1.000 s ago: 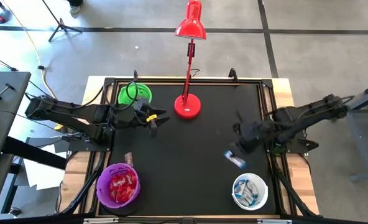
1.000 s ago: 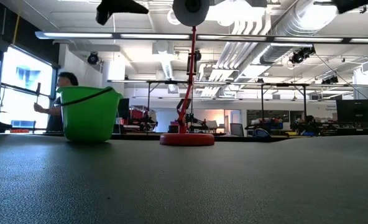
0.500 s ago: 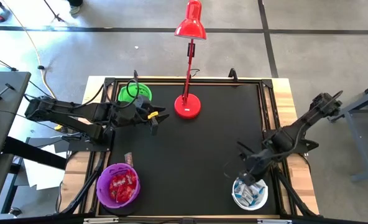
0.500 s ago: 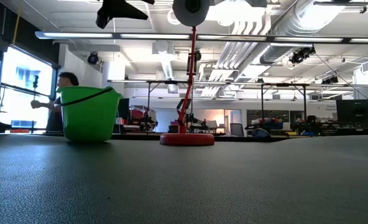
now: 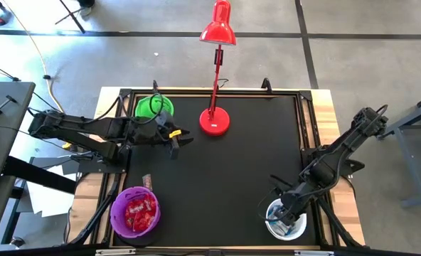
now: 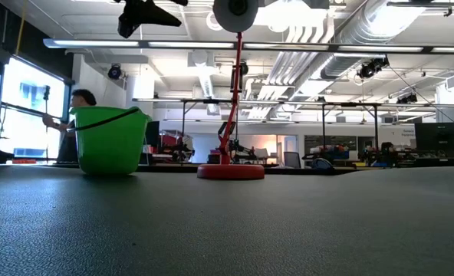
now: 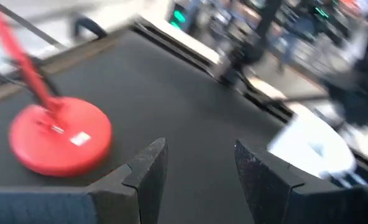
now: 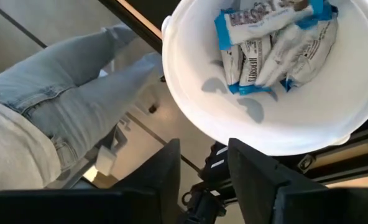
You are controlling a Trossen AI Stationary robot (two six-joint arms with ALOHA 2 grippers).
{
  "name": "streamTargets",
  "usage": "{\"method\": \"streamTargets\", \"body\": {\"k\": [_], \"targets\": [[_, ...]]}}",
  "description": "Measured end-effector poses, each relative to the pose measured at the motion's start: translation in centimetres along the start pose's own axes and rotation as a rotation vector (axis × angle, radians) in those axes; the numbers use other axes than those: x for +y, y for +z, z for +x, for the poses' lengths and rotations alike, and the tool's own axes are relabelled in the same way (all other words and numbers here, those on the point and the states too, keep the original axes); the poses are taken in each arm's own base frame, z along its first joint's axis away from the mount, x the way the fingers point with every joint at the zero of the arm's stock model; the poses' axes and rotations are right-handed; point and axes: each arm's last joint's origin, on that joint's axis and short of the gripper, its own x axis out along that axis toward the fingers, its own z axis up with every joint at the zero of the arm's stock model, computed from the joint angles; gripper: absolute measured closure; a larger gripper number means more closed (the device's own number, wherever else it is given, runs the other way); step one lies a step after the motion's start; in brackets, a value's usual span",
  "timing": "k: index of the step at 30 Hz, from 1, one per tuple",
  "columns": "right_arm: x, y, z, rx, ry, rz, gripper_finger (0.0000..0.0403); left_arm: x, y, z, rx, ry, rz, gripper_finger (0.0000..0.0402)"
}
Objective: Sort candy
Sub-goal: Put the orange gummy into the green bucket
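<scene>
Black desk [image 5: 225,171] under workshop lights. Right tool [image 5: 285,213] over white bowl [image 8: 333,118], fingers parted, empty; blue-and-white candy [image 8: 271,43] lies in bowl below it. Drop step looks finished. Left tool [image 5: 176,139] released, waits near green bowl [image 5: 153,107]. Next: find unsorted candy.

Bright, even light from ceiling fixtures [image 6: 288,15] overhead. Beyond my left fingers [image 7: 145,169], everything smears with motion blur, the red lamp base [image 7: 61,134] included. Past my right fingers [image 8: 162,172], the white bowl [image 8: 333,112] is sharp, with soft grey shadows inside.
</scene>
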Motion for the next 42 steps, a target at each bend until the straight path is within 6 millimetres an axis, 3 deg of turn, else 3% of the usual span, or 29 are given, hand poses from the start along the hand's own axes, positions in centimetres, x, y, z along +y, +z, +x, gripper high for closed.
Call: {"method": "streamTargets", "body": {"k": [6, 10, 14, 18, 25, 42], "targets": [[0.1, 0.0, 0.0, -0.001, 0.007, -0.044, 0.0277, 0.2, -1.9, -0.3, 0.301, -0.158, 0.035, 0.0227], [0.1, 0.4, -0.1, -0.066, 0.013, -0.133, 0.0281, 1.6, -3.8, -1.0, 0.531, -0.041, 0.058, 0.0227], [0.2, 1.4, -0.4, -0.155, 0.019, -0.158, 0.0281, 3.0, -5.2, -2.1, 0.691, 0.174, -0.056, 0.0227], [-0.1, 2.5, -0.8, -0.209, -0.02, -0.193, 0.0281, 3.6, -5.9, -3.0, 0.74, 0.362, -0.209, 0.0227], [-1.9, 3.9, -1.8, -0.215, -0.195, -0.253, 0.0281, 3.1, -6.5, -3.4, 0.773, 0.403, -0.361, 0.0227], [-6.3, 4.1, -8.4, -0.485, -0.338, -0.576, 0.0281, 3.8, -12.0, -2.2, 1.014, 0.631, -0.602, 0.0227]]}}
